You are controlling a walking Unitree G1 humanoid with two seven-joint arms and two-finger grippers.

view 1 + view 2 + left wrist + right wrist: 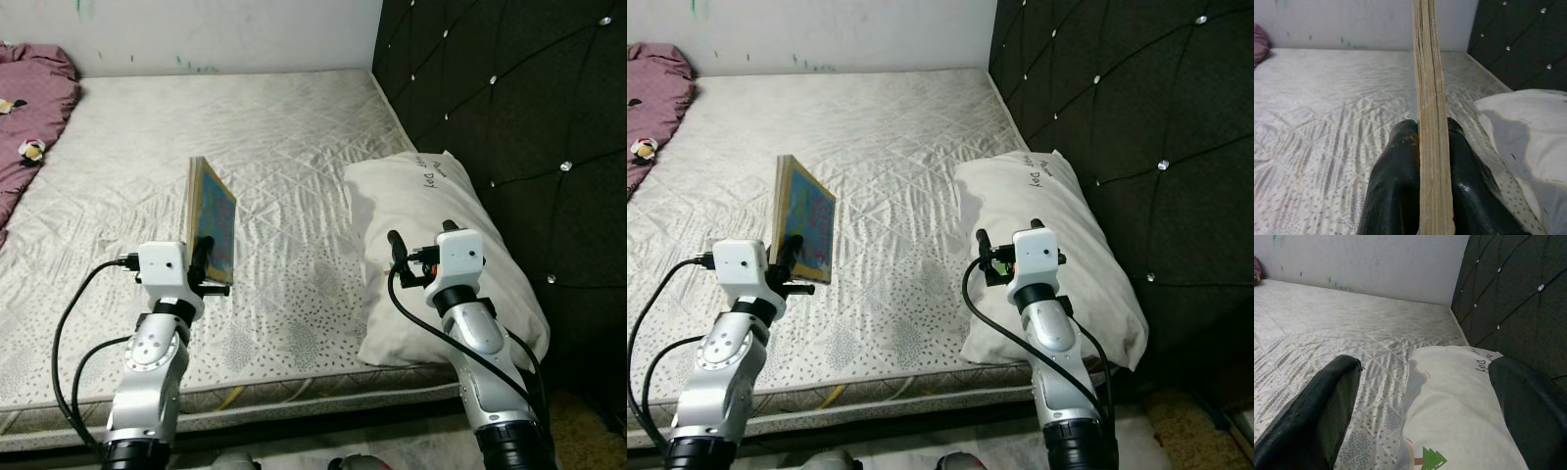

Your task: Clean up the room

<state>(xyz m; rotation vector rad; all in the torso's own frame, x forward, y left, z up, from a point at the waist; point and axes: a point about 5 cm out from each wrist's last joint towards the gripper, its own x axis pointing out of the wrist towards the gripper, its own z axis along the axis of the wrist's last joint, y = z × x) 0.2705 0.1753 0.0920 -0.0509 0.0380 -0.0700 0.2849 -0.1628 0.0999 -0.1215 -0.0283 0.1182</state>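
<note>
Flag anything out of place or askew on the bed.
The book stands on edge above the mattress, clamped in the left gripper. The pillow lies skewed against the headboard, overhanging the mattress edge under the open right gripper. A purple blanket is bunched at far left.

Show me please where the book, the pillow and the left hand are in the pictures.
book (217,223), left eye view, on its blue cover.
pillow (421,211), left eye view, on its upper white face.
left hand (1422,147), left wrist view, between the fingertips clamped on the book.
</note>
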